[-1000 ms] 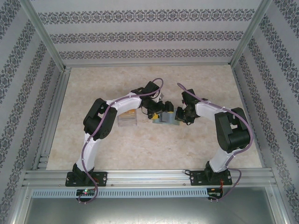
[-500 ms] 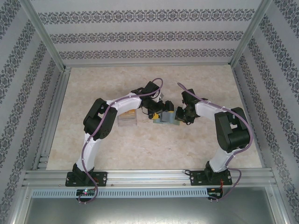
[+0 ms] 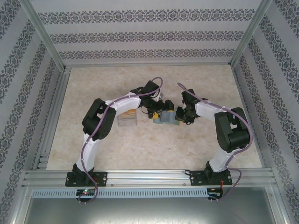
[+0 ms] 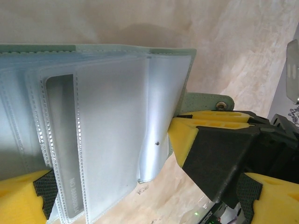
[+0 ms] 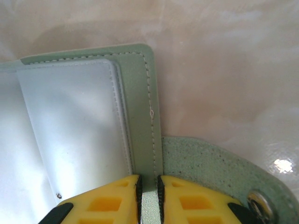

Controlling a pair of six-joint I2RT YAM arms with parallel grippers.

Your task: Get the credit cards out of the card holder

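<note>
Right gripper: we see it part open at the card holder, a thin green edge between its yellow fingers.
Left gripper: its jaws stand wide apart, one black pad touching the lower corner of the sleeves, the other low at the right of its wrist view.
Card holder: it lies opened at mid-table, between the two grippers, grey-green cover outward.
Sleeves: clear stitched plastic pockets fan out from the cover; we cannot tell whether credit cards sit in them.
Snap tab: it juts from the cover onto the table, a metal stud near its end, just beside the right fingers.
In the way: from above, both grippers cover parts of the card holder; in the left wrist view the right gripper's black body crosses in front of the tab.
Around: a clear plastic box sits on the table just beside the left arm, which overlaps its upper edge.
Surround: patterned walls and an aluminium rail at the near edge.
</note>
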